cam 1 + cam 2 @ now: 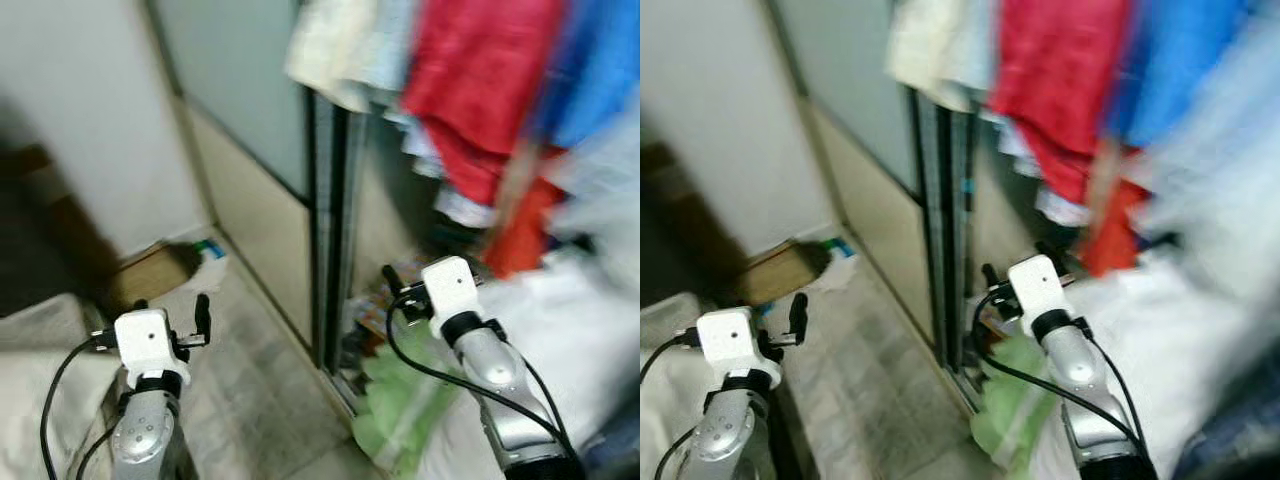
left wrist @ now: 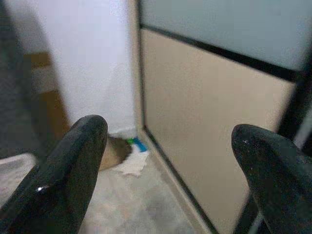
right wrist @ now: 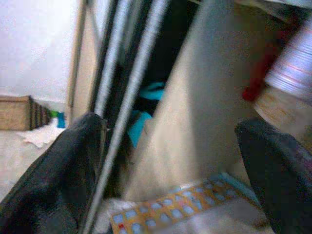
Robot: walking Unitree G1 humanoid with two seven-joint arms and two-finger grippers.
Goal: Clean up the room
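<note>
The left gripper is held up in the air with its two black fingers wide apart and nothing between them. Far in front of it, down on the grey floor in the corner, lie a crumpled white cloth and a small blue and green thing, next to a brown cardboard box. They are well apart from the gripper.

The right gripper is also spread open and holds nothing. It points at the open wardrobe with pale, dark-framed sliding doors. Just below it lies a soft green bag. Above it hang a red garment, a blue garment and a cream garment, all blurry.

The right wrist view looks inside the wardrobe. Near the fingers lies a flat card with little blue squares. Deeper in the dark is something turquoise, too blurry to tell what. The head views show the hanging clothes, which the right wrist view shows only in part.
</note>
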